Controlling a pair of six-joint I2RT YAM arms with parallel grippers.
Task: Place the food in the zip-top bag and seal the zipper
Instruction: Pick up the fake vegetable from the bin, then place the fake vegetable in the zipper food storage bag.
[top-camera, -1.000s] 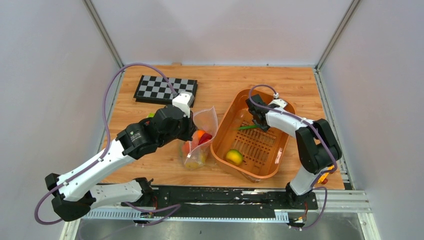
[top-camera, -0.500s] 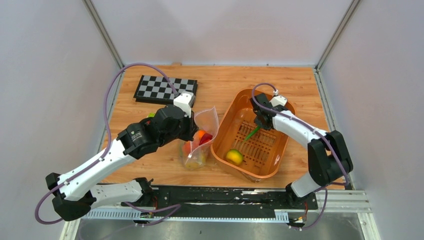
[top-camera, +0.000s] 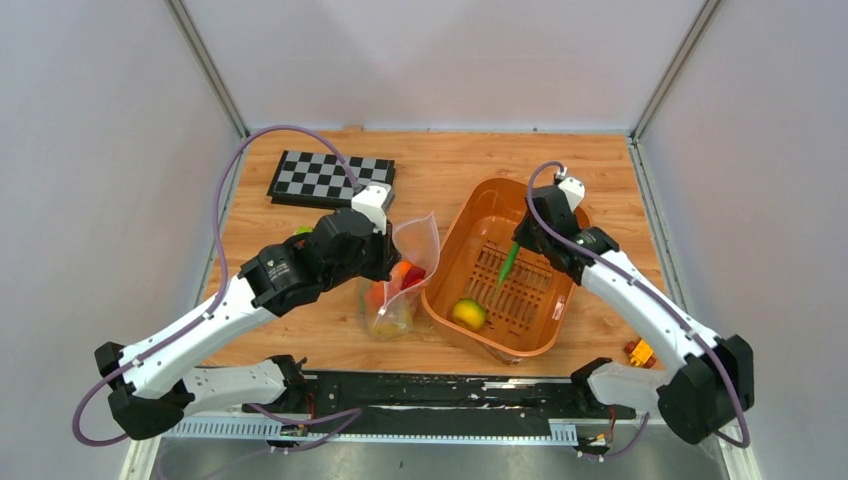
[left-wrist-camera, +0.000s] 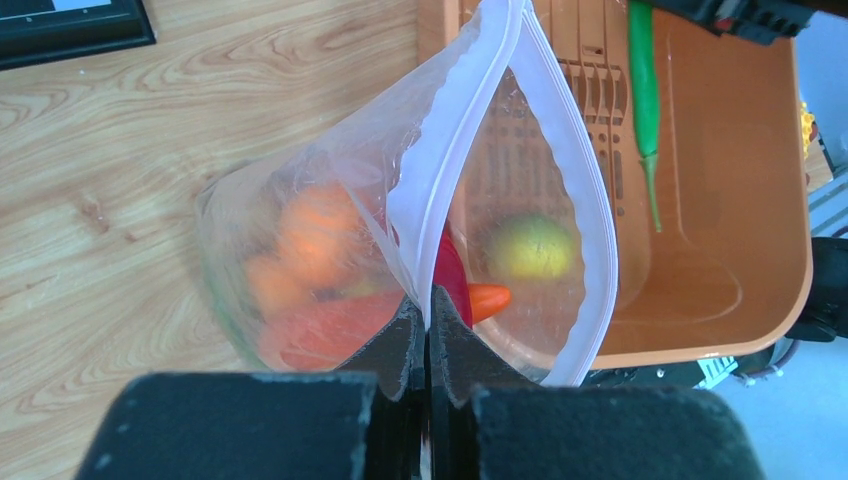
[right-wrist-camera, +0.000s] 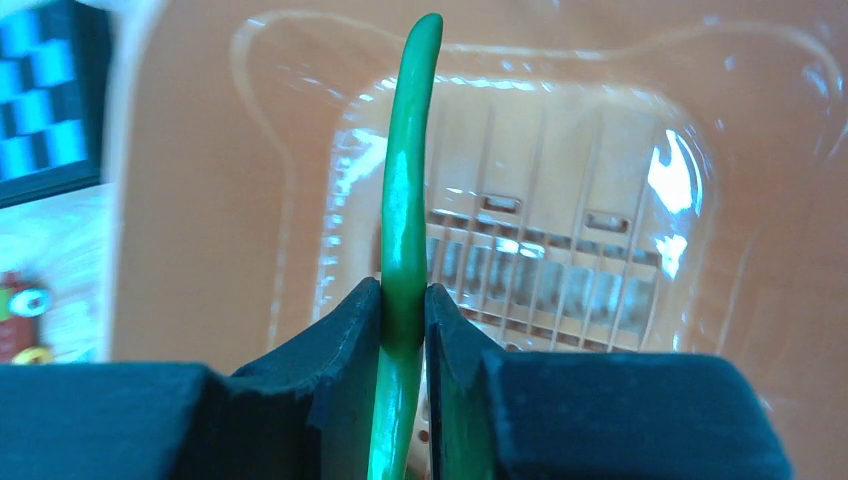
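Note:
The clear zip-top bag (top-camera: 408, 262) stands on the table with its mouth open. My left gripper (top-camera: 386, 262) is shut on its rim, and the left wrist view shows my left gripper (left-wrist-camera: 428, 302) pinching the pale zipper strip (left-wrist-camera: 566, 140). The bag (left-wrist-camera: 300, 200) holds orange balls (left-wrist-camera: 315, 225), a red chilli (left-wrist-camera: 450, 275) and a carrot tip (left-wrist-camera: 488, 297). My right gripper (top-camera: 519, 243) is shut on a long green pepper (top-camera: 508, 265) and holds it above the orange basket (top-camera: 478, 205). In the right wrist view my right gripper (right-wrist-camera: 404, 296) grips that pepper (right-wrist-camera: 408, 190). A yellow-green fruit (top-camera: 467, 313) lies in the basket.
A checkerboard (top-camera: 330, 178) lies at the back left. A small red-yellow block toy (top-camera: 640, 352) sits by the table's right front edge. The basket stands right beside the bag. The cell walls stand close on both sides.
My right gripper has lifted the green pepper off the basket floor. The pepper went from lying flat to hanging. The left gripper and bag have stayed in place.

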